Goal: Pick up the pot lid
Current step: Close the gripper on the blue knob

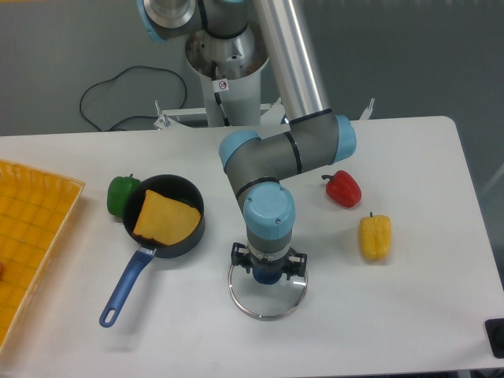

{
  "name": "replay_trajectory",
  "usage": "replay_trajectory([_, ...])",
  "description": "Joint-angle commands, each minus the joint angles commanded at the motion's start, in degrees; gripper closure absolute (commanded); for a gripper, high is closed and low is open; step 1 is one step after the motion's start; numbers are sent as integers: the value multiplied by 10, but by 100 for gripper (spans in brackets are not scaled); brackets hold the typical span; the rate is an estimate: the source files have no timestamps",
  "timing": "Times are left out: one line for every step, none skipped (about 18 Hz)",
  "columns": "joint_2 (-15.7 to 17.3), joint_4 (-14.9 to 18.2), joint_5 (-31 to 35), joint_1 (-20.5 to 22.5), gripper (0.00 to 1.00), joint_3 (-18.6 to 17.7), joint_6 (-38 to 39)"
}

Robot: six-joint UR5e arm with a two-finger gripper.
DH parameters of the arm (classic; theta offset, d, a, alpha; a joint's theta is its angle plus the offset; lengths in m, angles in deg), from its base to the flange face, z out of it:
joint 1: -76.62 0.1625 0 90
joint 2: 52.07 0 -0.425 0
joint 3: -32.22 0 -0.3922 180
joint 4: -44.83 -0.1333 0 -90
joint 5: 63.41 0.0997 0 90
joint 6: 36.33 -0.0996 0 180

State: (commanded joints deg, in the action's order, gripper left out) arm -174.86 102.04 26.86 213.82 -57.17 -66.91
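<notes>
Well off to the picture's left of the claw [269, 261] is an orange ribbed panel [39, 228]; nearer, and farther back than the fingertips, sits a green pepper [121, 195] beside a black pan [179, 189]. The pan holds a flat yellow-orange piece [165, 218], and its blue handle [126, 289] points away from the claw, toward the near left. The pot lid [268, 303] lies directly beneath the claw on the desk [417, 307], glass showing inside a metal rim, with its blue knob [267, 276] between the two spread fingers as the camera sees it. The claw is released, holding nothing. To its right, a red pepper [346, 190] lies farther back and a yellow vegetable [376, 238] nearer level with the fingertips. I judge the step in hand to be lining up over the knob. Whether the tips are low enough is hard to tell from this one view; the next move probably calls for a small descent if needed, keeping the knob centred, then closing and lifting straight up. Closing too high could let the knob slip out.
</notes>
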Motion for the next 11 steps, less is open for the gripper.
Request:
replay_trajectory([0,0,1,-1,31,-1,1])
replay_trajectory([0,0,1,-2,34,-2,1])
replay_trajectory([0,0,0,-2,36,-1,1])
replay_trajectory([1,0,0,-2,39,-1,1])
replay_trajectory([1,0,0,-2,41,-1,0])
replay_trajectory([1,0,0,-2,46,0,0])
replay_trajectory([2,0,-1,-2,48,-1,0])
replay_trajectory([2,0,-1,-2,49,0,0])
replay_trajectory([3,0,-1,-2,52,0,0])
replay_trajectory([4,1,-2,-1,52,2,-1])
replay_trajectory([5,2,-1,-1,52,3,-1])
